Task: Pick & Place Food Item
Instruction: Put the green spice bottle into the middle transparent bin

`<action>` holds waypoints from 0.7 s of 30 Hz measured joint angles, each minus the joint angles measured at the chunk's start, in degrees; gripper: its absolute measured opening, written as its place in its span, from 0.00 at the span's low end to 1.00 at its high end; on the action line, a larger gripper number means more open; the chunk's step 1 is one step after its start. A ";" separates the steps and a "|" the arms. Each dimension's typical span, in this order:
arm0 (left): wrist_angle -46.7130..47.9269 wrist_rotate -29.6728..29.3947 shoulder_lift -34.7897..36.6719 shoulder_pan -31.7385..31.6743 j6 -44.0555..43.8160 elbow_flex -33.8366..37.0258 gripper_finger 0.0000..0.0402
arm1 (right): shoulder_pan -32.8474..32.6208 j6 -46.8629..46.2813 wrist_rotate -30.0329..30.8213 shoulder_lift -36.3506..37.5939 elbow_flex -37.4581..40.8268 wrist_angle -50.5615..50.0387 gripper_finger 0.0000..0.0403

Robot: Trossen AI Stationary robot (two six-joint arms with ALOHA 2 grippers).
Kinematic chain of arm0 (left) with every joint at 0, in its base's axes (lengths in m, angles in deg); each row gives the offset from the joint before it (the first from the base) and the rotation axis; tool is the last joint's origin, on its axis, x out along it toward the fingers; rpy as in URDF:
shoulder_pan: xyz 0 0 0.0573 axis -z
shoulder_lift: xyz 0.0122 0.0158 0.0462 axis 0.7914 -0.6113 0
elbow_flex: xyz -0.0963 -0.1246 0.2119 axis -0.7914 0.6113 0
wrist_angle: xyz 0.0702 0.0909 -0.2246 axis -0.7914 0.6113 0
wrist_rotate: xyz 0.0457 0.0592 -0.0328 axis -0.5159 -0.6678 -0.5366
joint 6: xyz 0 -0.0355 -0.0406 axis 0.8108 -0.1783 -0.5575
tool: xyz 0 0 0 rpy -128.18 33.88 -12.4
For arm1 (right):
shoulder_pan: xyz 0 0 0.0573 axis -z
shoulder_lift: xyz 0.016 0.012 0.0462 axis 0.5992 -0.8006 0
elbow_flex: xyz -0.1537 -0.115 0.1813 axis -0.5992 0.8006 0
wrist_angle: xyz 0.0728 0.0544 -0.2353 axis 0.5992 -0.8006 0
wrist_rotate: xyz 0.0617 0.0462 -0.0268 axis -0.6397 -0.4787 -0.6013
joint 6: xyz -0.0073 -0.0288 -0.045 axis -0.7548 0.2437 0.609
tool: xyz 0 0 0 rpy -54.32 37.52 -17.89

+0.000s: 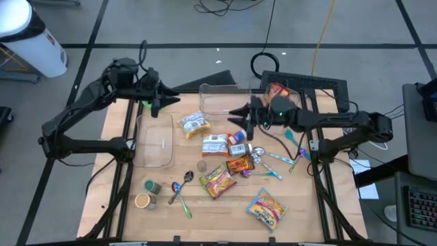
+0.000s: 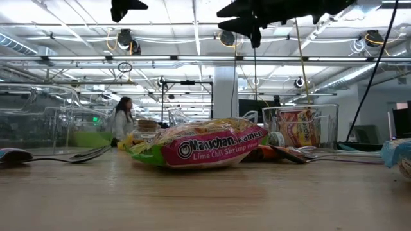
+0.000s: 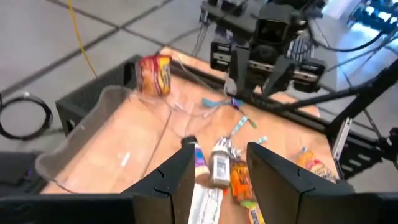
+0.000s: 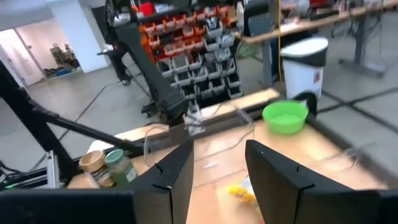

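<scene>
In the high view, both grippers are hanging empty with fingers parted: the left gripper [image 1: 166, 99] upper left, the right gripper [image 1: 240, 113] at centre above scattered packets. The low view is showing the ramen packet [image 2: 200, 151] lying mid-frame. The right wrist view is revealing a green bowl [image 4: 285, 117].
</scene>
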 joint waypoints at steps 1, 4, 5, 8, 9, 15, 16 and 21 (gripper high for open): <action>0.34 0.02 -0.55 0.23 0.23 0.00 0.38 | -1.01 -0.76 0.36 -0.60 0.00 0.11 0.35; 1.32 0.04 -2.09 1.04 0.96 0.00 0.38 | -3.76 -2.91 2.10 -2.05 0.00 0.42 0.35; 2.05 0.04 -2.62 1.32 0.96 0.00 0.38 | -4.54 -3.42 2.71 -2.38 0.00 0.41 0.35; 5.14 0.03 -4.06 2.39 1.01 0.00 0.38 | -6.05 -3.71 2.79 -2.88 0.00 0.44 0.35; 6.38 0.06 -4.47 2.82 1.01 0.00 0.38 | -6.50 -3.76 2.75 -2.88 0.00 0.47 0.35; 12.26 -0.10 -5.07 7.63 -0.15 0.02 0.38 | -7.81 -2.82 2.34 -1.82 0.00 0.36 0.35; 12.97 -0.70 -5.02 8.96 -1.54 0.02 0.38 | -7.93 -2.18 1.80 -1.40 0.00 -0.32 0.35; 17.88 -9.67 -5.05 17.80 -10.46 0.02 0.38 | -8.41 -2.03 -4.62 -0.35 0.00 -3.25 0.35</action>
